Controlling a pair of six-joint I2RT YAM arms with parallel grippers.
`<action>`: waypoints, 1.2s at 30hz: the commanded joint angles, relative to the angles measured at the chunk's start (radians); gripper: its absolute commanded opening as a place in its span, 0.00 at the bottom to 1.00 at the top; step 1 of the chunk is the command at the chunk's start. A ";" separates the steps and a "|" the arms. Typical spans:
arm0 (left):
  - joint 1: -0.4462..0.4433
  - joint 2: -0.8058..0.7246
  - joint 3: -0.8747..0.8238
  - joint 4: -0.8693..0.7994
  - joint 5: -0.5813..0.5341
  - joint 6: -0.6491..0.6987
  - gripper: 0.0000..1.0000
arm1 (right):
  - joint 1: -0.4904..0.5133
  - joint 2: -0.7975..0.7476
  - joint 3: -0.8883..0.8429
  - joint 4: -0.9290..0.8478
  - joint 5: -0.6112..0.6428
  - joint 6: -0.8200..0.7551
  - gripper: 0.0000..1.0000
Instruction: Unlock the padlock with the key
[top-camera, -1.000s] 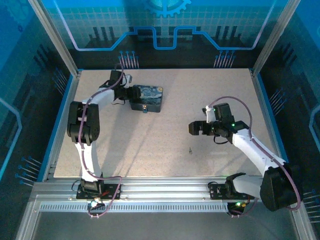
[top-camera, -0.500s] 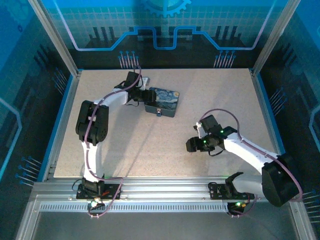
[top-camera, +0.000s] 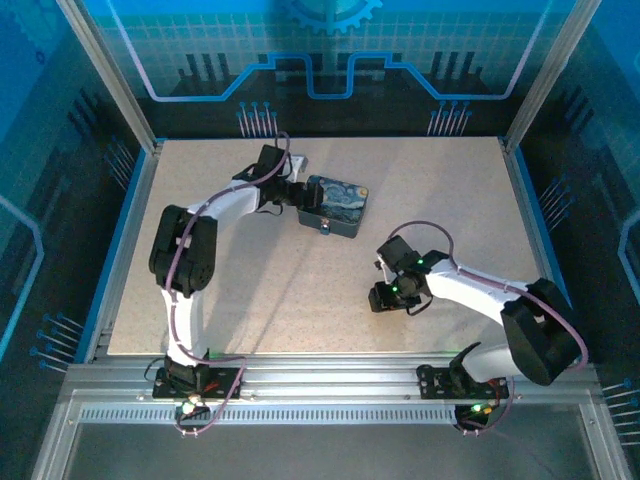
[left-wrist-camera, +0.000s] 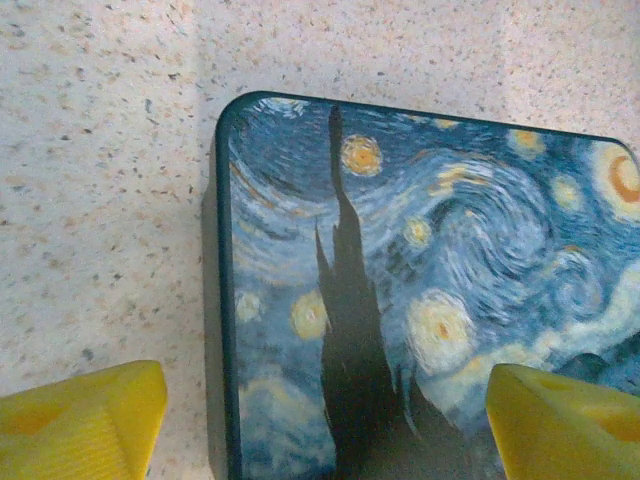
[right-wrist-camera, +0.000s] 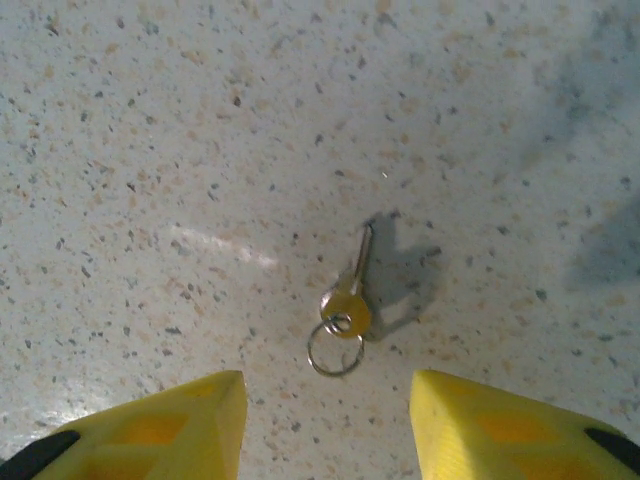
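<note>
Now: key lies between the open right fingers

The key (right-wrist-camera: 350, 290) sits low in the centre of the right wrist view. Its blade points up-frame and its ring lies nearest the right gripper (right-wrist-camera: 328, 400), whose fingers are about half open and empty on either side. The padlock (top-camera: 325, 228), seemingly at the box's (top-camera: 335, 203) near edge, lies by the spread left gripper (left-wrist-camera: 320, 420).

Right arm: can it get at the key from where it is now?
Probably yes. The key lies flat on bare table, just ahead of the open right gripper, with nothing between them. Its thinness may make the pinch fiddly.
</note>
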 joint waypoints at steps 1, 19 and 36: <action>0.002 -0.144 -0.079 0.062 -0.059 -0.026 0.86 | 0.027 0.040 0.038 -0.009 0.027 0.012 0.44; 0.000 -0.409 -0.315 0.143 -0.079 -0.103 0.86 | 0.059 0.141 0.079 -0.047 0.096 0.020 0.21; -0.017 -0.572 -0.475 0.158 -0.022 -0.206 0.85 | 0.049 0.093 0.073 -0.046 0.140 -0.021 0.00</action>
